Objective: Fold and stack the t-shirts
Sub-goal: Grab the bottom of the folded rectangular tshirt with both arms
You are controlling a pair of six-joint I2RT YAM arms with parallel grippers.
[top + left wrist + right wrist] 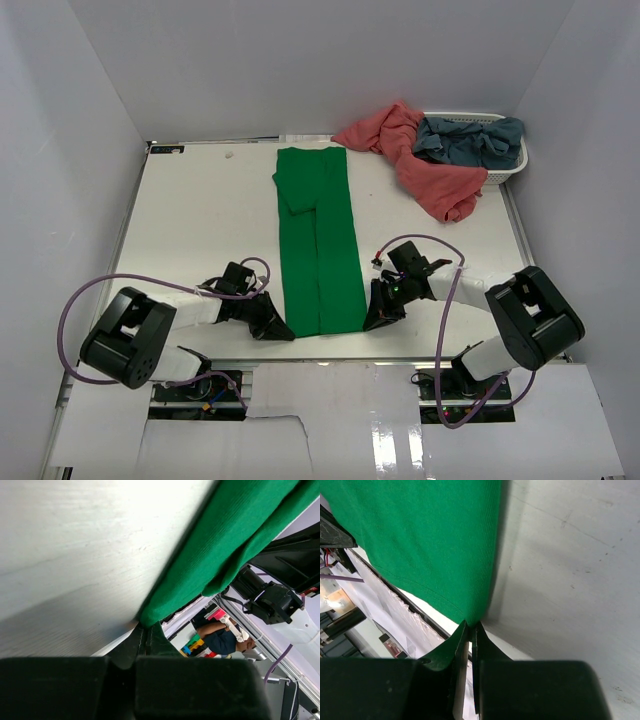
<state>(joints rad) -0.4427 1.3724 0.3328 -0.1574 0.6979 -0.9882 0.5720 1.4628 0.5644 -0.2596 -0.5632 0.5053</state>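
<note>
Your left gripper and right gripper each pinch a near corner of the green t-shirt. It lies lengthwise toward the far edge of the table.

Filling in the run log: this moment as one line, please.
green t-shirt: long strip | left pincer: shut on near-left corner | right pincer: shut on near-right corner | pink t-shirt, blue t-shirt: heaped at basket
</note>
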